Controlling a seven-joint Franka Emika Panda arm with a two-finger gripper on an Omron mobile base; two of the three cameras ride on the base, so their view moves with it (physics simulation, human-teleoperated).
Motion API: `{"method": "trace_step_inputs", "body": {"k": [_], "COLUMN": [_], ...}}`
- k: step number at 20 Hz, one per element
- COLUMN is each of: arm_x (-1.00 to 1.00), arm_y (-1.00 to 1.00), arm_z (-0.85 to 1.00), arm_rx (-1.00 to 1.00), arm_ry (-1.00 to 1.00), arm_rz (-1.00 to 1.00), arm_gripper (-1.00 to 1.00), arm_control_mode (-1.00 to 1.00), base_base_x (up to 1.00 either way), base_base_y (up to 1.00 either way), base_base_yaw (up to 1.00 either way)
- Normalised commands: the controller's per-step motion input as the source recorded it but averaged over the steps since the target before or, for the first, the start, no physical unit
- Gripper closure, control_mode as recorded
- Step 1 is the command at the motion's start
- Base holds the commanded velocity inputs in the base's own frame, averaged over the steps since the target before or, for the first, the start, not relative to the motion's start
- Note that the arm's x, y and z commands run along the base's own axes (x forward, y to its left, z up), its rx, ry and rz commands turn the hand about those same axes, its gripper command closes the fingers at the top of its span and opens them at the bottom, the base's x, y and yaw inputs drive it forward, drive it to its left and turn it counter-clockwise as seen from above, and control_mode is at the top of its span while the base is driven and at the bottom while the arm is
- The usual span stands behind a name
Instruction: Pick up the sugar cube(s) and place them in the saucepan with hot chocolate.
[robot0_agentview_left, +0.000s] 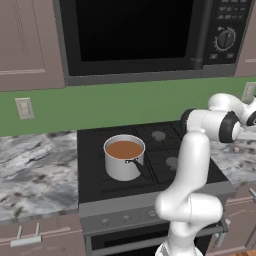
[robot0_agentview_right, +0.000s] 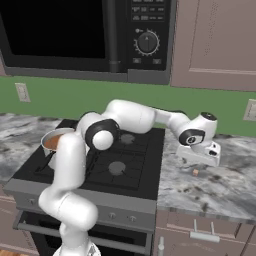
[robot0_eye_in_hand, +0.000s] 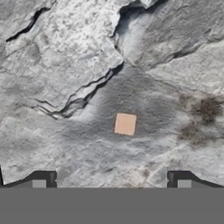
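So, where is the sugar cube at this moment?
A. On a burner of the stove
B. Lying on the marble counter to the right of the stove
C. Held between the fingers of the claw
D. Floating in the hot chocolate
B: the sugar cube lies alone on the grey marble counter, ahead of the open claw, whose fingertips do not touch it.

table (robot0_eye_in_hand: 57, 65): grey marble | sugar cube (robot0_eye_in_hand: 125, 123) on it, right of stove (robot0_agentview_right: 125, 172) | saucepan (robot0_agentview_left: 123, 159) on stove
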Motion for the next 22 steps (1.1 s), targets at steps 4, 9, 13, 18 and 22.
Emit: {"method": "trace_step_inputs", "body": {"k": [4,9,13,18,22], "arm_x": [0.30,0.29,0.21,0.02,0.00], "arm_y": [-0.13,-0.09,-0.06,-0.02,0.00], "arm_z": [-0.18,-0.34,-0.31,-0.12,-0.17], "arm_rx": [0.00,0.00,0.00,0.00,0.00], "arm_ry": [0.00,-0.01,0.00,0.00,0.00], "arm_rz": [0.02,0.04,0.03,0.01,0.00], "arm_gripper": [-1.00,-1.00,-1.00,-1.00,-1.00], "arm_control_mode": [-1.00,-1.00,-1.00,-1.00,-1.00], "base_base_x": [0.00,0.00,0.00,0.00,0.00], "base_base_y": [0.00,0.00,0.00,0.00,0.00], "base_base_yaw": [0.00,0.00,0.00,0.00,0.00]}}
